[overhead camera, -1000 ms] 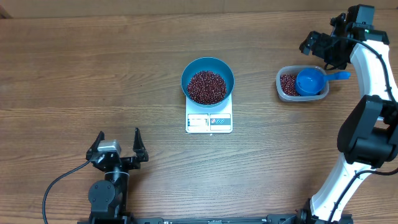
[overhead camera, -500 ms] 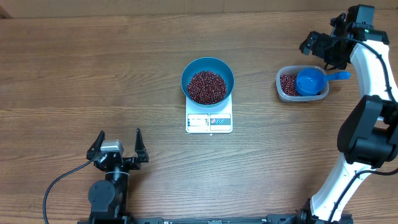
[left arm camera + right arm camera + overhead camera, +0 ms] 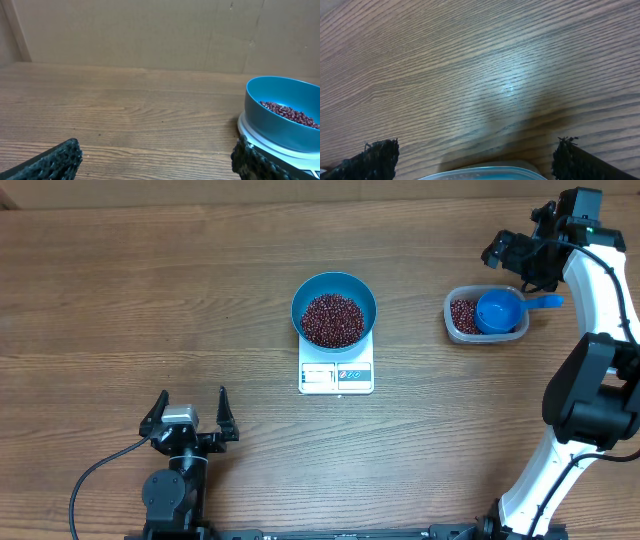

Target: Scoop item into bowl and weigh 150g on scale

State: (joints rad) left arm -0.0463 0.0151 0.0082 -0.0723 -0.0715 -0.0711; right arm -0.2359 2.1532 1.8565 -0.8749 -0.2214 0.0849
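Wood-grain tabletop (image 3: 150, 300) fills the overhead view, and the left wrist camera shows a plain cardboard wall (image 3: 150, 35) standing behind it. Near the middle of the table sits the white kitchen scale (image 3: 336, 376), its display panel and buttons along the edge facing the robot. The round blue bowl (image 3: 296, 305) rests on the scale's platform, overhanging it on both sides, and holds a heap of dark red-brown beans (image 3: 333, 320) that covers its bottom. Well to the right is a clear plastic tub (image 3: 487, 339) with more of the same beans piled at its left end. A small blue scoop (image 3: 497, 312) lies inside the tub, and its handle pokes out over the right rim. The left gripper (image 3: 192, 394) is well above the near-left side of the table, well apart from the scale; its two fingers are spread wide with nothing between them, pointing toward the table's far edge, left of the bowl. The right gripper (image 3: 512, 258) hangs just beyond the tub's far edge. Its jaws are likewise fully apart and hold nothing, and its wrist view shows bare wood between the fingertips with the tub's rim at the bottom of the picture.
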